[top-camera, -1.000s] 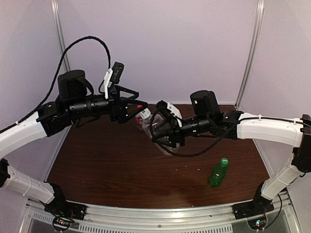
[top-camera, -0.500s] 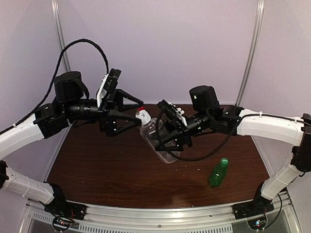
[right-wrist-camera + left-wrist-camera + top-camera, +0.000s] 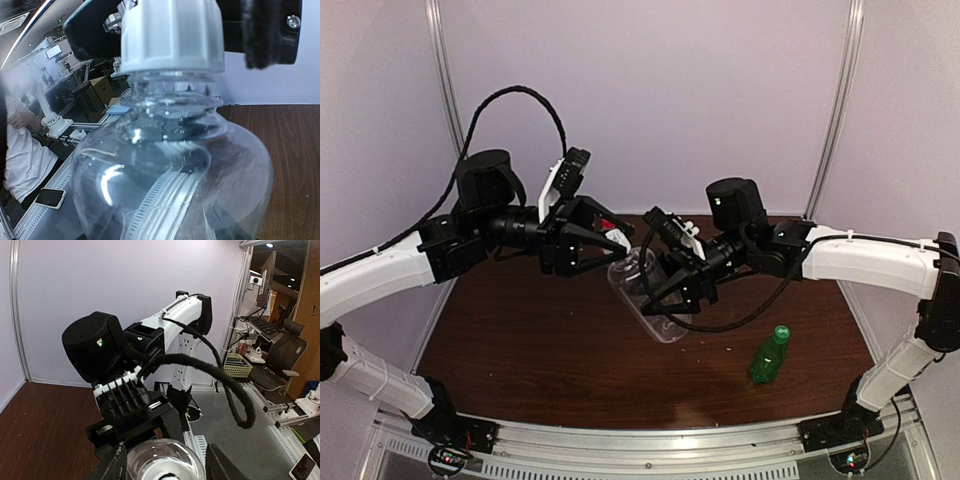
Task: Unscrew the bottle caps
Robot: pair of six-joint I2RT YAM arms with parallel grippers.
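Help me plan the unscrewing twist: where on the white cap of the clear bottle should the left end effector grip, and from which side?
Grip the ribbed side wall of the white cap, squeezing opposite sides, coming along the neck's axis from the cap end. The right end effector holds the clear bottle tilted in the air, cap toward the left end effector.

A white cap (image 3: 172,35) is seen on a clear bottle (image 3: 170,175); a green bottle (image 3: 769,360) is seen on the dark-brown tabletop (image 3: 540,340).
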